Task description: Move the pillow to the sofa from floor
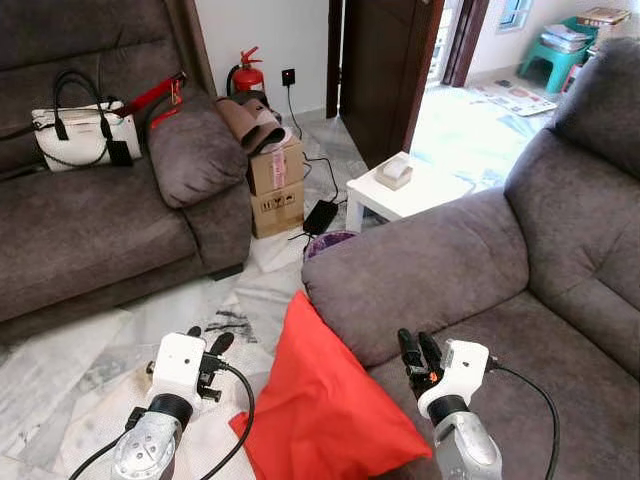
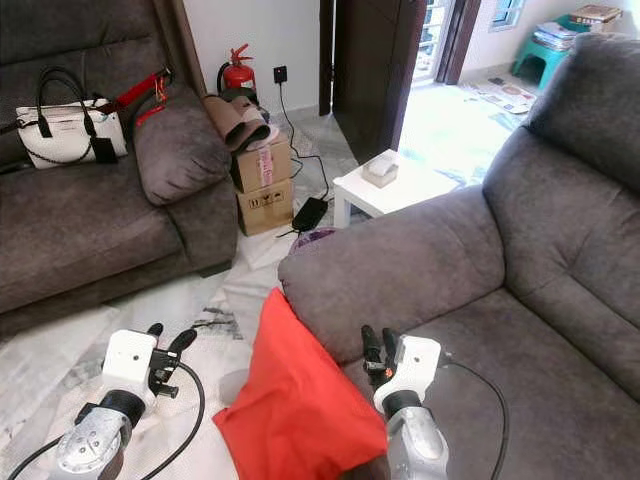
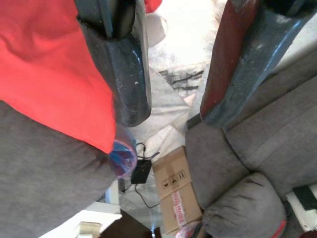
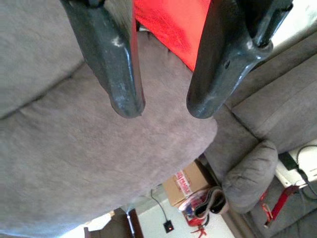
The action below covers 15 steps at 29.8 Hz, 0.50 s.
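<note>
Between the arms: red pillow (image 1: 325, 400) leans on the sofa (image 1: 480, 270) armrest.
Left gripper (image 1: 207, 342): raised over floor, fingers apart, beside pillow.
Right gripper (image 1: 419, 350): over seat, fingers apart, holding nothing.

The red pillow (image 1: 325, 400) is smooth cloth with a slight sheen, and the grey sofa (image 1: 520, 290) looks like matt, suede-like fabric. Marbled floor tiles (image 1: 60, 370) are glossy; the boxes (image 1: 277, 187) are plain cardboard.

Head pair high, wrist cameras close.
Both eyes look forward and down; each wrist looks along its fingers, sharing the red pillow (image 1: 325, 400) and cardboard box (image 3: 176, 196).
</note>
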Available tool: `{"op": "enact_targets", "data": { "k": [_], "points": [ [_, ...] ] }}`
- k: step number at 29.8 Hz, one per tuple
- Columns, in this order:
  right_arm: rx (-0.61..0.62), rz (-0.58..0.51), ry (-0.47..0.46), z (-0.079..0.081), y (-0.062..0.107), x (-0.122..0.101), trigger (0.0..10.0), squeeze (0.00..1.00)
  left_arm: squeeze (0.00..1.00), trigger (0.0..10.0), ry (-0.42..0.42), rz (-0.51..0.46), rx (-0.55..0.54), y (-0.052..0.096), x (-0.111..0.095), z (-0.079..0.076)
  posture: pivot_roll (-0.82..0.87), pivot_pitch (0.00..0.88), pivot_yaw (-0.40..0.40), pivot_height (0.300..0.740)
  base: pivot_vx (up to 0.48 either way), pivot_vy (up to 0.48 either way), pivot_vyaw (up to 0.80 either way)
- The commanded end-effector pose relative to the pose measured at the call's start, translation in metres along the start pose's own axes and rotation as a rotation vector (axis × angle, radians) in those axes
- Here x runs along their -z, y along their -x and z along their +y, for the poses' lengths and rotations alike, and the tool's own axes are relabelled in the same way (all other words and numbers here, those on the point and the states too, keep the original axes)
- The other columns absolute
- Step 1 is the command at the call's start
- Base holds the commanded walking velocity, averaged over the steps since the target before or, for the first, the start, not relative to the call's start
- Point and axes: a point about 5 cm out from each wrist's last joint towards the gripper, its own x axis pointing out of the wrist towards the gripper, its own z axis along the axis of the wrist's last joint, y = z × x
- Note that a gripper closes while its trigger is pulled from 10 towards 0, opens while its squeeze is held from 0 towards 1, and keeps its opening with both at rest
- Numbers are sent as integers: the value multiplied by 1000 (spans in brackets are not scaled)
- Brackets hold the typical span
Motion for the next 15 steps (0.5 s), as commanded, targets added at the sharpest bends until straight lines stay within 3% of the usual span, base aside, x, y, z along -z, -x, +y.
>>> {"op": "enact_targets", "data": {
  "k": [1,15],
  "points": [
    [0,-10,4,0,0,-2,10000,0,0,10000,-6,22,-3,2,5,1,52,141,38,668,0,0,0],
    [-16,-2,-2,1,-1,-1,10000,0,0,10000,-24,-33,-37,-9,-12,14,56,143,38,653,0,0,0]
  ]
}}
